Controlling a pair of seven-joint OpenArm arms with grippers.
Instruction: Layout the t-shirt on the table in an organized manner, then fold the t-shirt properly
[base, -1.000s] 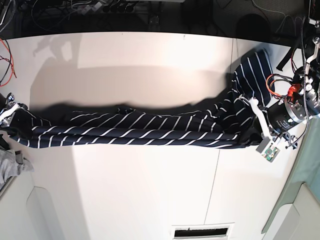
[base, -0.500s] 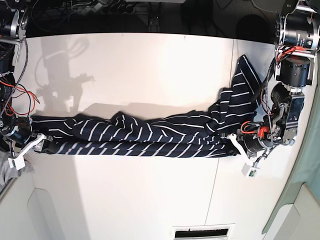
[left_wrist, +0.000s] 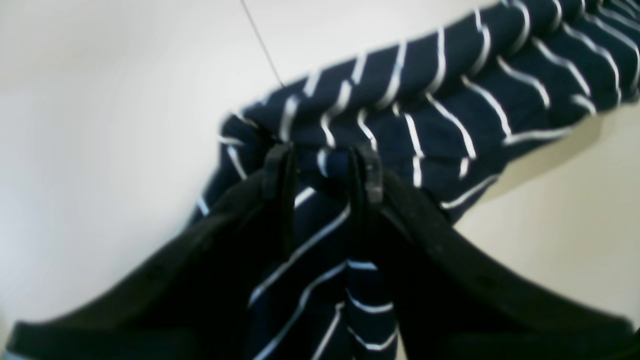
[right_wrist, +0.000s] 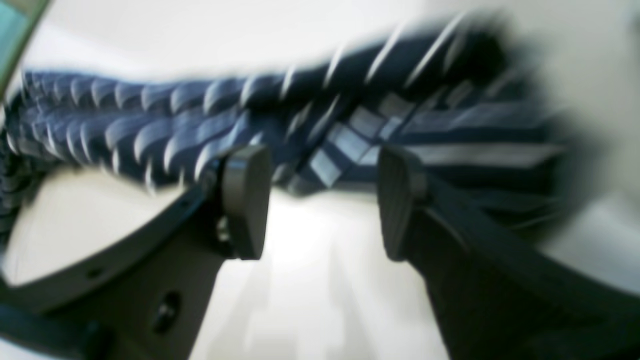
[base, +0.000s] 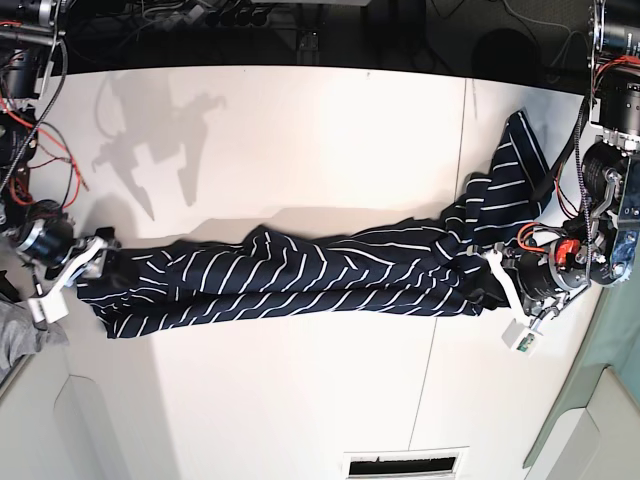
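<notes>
White table (base: 300, 400), striped t-shirt (base: 300, 275) bunched into a long band

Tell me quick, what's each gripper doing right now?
Left gripper: part open, t-shirt fabric between its jaws; grip uncertain.
Right gripper: open, holding nothing.

Right gripper (right_wrist: 320, 200) agape; left gripper (left_wrist: 322, 165) part-spread.

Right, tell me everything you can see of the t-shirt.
The t-shirt is soft dark navy fabric with thin white stripes, bunched into a long creased band across the white table, not spread flat. One end fans out toward the far edge. A fold sits between the left hand's parted fingers; the right hand is open beside the other end, holding nothing.
</notes>
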